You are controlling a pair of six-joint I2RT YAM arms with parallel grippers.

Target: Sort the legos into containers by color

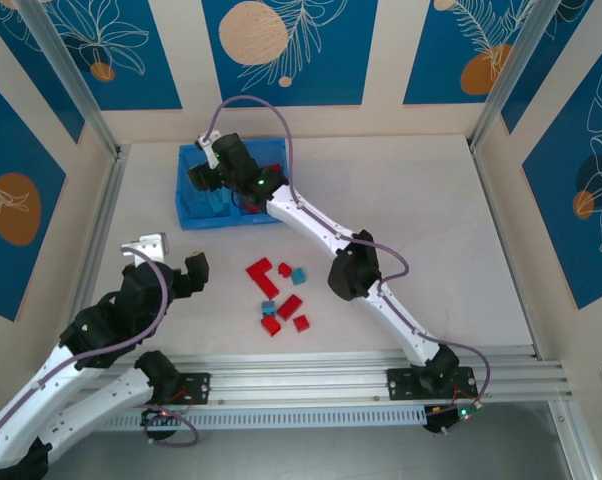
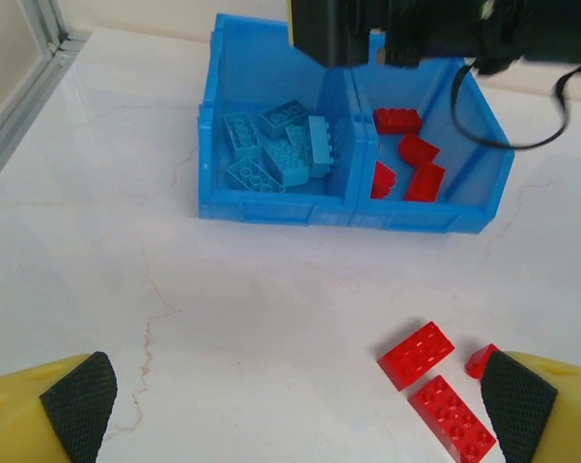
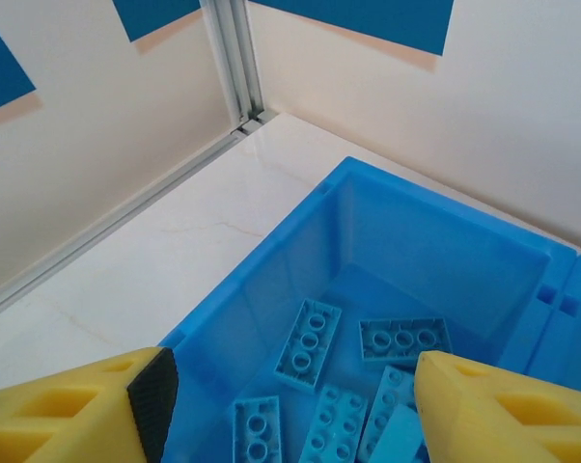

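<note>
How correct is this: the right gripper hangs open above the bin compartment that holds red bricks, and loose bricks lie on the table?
One detail is wrong. The right gripper hangs open above the compartment that holds light blue bricks, as the right wrist view shows. The loose bricks do lie on the table.

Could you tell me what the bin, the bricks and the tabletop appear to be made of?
Bin: moulded plastic, likely; thin blue walls, slightly glossy and faintly see-through.
Bricks: hard shiny plastic, with crisp moulded studs.
Tabletop: smooth and glossy, pale with faint veins; marble or a marble-look laminate, I cannot tell which.
</note>
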